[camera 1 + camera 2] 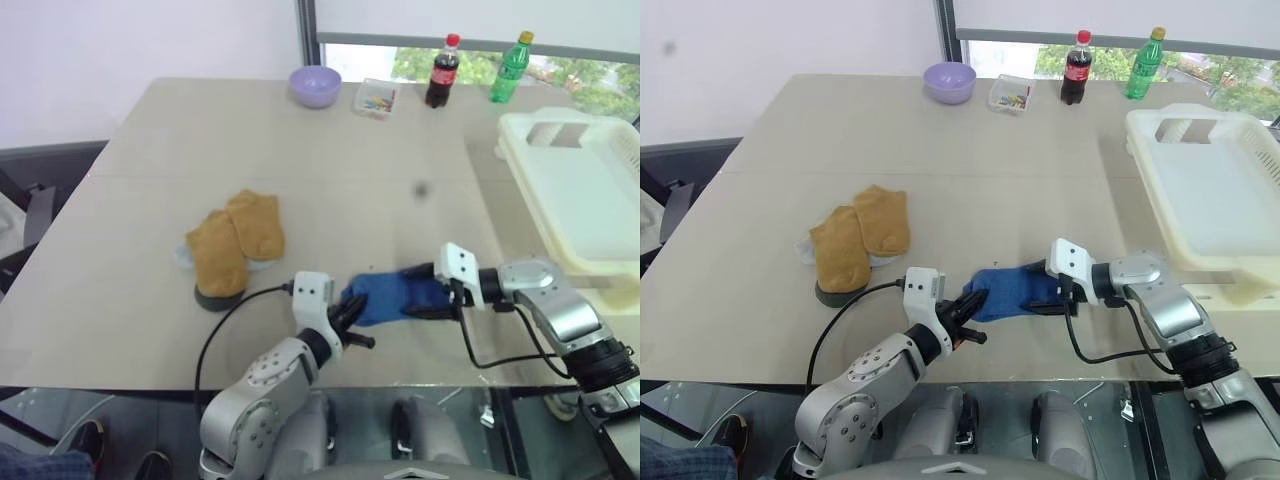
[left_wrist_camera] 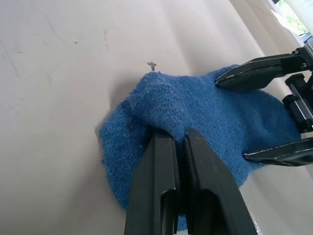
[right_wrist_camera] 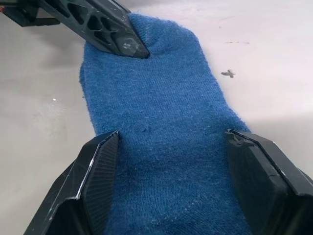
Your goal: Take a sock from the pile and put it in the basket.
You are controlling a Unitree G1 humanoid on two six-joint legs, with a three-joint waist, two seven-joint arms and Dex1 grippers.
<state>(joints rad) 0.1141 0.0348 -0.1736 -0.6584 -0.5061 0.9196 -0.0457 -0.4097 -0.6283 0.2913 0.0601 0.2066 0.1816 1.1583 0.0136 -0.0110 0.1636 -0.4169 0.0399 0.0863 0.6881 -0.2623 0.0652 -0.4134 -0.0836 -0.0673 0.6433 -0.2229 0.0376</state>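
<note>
Nearest me, my left gripper [image 1: 352, 322] pinches the toe end of a blue sock [image 1: 392, 294] lying on the desk [image 1: 330, 170]. My right gripper [image 1: 428, 293] straddles its other end, jaws spread, apparently not gripping. Far right, the basket [image 1: 585, 195] awaits; transfer remains.

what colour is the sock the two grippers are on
Blue; the sock shows best in the right wrist view.

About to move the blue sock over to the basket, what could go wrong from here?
The left gripper pinches only one end of the blue sock, so it might slip out when lifted. The right gripper stands open astride the other end; lifting now could drag cloth across its fingers. The basket sits far right, across the right arm, making a left-arm carry awkward.
</note>
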